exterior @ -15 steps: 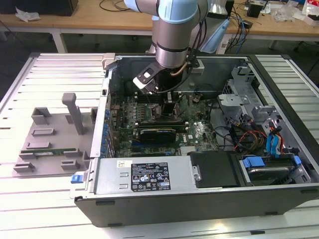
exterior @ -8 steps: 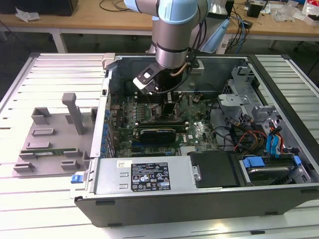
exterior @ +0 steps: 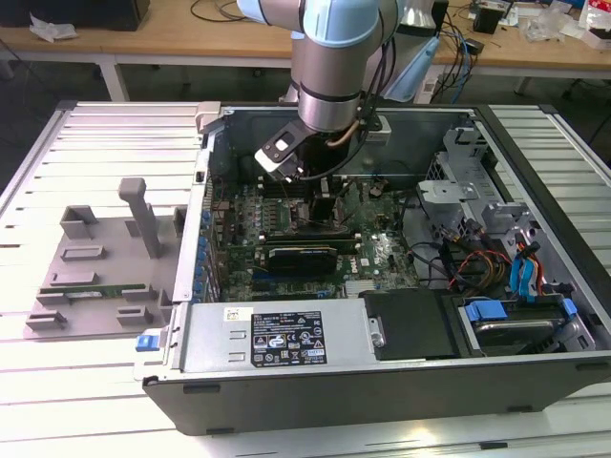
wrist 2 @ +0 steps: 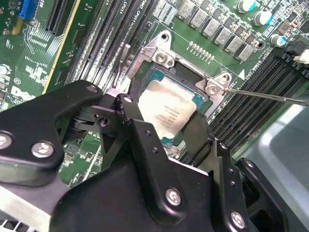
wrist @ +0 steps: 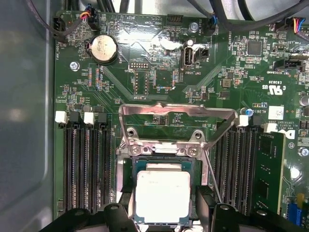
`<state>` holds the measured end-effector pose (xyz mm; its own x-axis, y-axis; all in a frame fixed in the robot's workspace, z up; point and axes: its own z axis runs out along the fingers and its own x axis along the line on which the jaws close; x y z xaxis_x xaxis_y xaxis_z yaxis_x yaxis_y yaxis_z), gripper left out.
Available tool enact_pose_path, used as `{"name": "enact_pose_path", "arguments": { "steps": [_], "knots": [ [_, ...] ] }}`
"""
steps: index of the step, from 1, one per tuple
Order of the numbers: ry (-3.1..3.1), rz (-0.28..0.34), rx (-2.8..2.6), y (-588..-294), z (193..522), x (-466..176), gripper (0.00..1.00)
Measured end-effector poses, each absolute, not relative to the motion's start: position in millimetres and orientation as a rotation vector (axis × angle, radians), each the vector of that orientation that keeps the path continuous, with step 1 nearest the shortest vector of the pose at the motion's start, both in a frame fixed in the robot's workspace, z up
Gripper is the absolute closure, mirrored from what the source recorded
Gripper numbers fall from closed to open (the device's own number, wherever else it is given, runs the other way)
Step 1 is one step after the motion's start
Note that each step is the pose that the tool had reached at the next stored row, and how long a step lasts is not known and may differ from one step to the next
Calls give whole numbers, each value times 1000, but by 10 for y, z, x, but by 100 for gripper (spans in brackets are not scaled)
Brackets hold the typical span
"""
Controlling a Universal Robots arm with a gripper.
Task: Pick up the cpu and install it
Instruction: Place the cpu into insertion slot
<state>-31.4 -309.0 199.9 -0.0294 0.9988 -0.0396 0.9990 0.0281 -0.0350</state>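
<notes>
Over socket (wrist: 162,148), cpu (wrist: 161,195) in socket

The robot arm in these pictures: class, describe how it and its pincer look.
The arm is a silver-grey cylinder with pale blue joint caps; a tan cable loops at its wrist. The pincer is matte black, built of angular linked plates fastened with silver screws.

- Exterior view: high, angled down over the whole open computer case (exterior: 382,391).
- Both wrist views: close above the motherboard (wrist: 145,48), sharing the socket (wrist: 164,144); the second wrist view slanted.
</notes>
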Motion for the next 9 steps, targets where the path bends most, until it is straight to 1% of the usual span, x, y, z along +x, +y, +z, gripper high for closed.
{"name": "enact_pose_path", "arguments": {
  "steps": [3,6,7,8,9],
  "knots": [
    [2252,-79,2187,-3090,2031,-314,38],
    [2262,-57,2197,-3089,2064,-315,38],
    [2262,-57,2196,-3089,2094,-314,40],
    [2262,-56,2196,-3089,2118,-314,53],
    [2261,-56,2196,-3089,2128,-314,59]
  ]
}}
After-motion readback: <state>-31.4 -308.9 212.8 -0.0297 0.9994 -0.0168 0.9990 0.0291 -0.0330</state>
